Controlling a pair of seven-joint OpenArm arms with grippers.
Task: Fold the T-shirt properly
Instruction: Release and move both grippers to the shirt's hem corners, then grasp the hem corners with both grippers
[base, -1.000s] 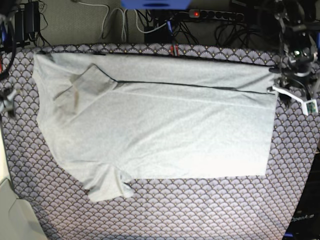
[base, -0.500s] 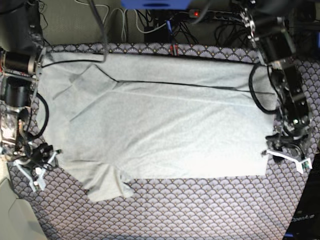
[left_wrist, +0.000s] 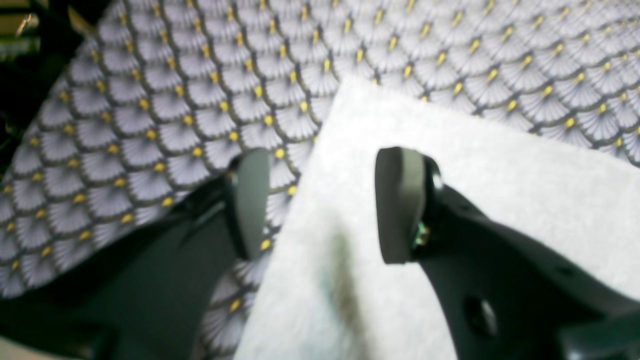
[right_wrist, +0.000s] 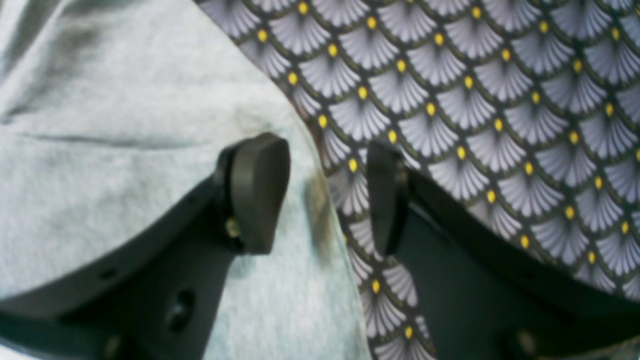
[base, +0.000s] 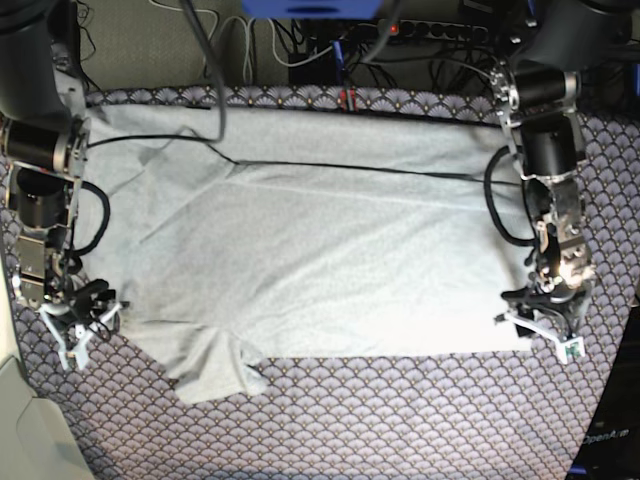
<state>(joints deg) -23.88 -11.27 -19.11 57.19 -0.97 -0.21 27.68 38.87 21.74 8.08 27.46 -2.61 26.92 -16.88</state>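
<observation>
The light grey T-shirt (base: 330, 260) lies spread on the fan-patterned tablecloth (base: 400, 420), with a crumpled sleeve (base: 215, 370) at the near left. My left gripper (base: 540, 332) hangs open low over the shirt's near right corner. In the left wrist view the left gripper (left_wrist: 325, 202) straddles the T-shirt (left_wrist: 475, 165) edge, one finger over cloth, one over the tablecloth (left_wrist: 175, 75). My right gripper (base: 82, 332) is open at the shirt's left edge. Seen from the right wrist, that gripper (right_wrist: 322, 195) straddles the T-shirt (right_wrist: 100, 125) edge beside the tablecloth (right_wrist: 500, 75).
Cables and a power strip (base: 430, 30) run behind the table's far edge. A pale object (base: 20, 420) sits off the table's near left corner. Both arms stand along the left and right sides of the table.
Both arms have come down along the table's sides toward its front. The left gripper went from the far right corner to the near right corner; the right gripper reached the left edge.
</observation>
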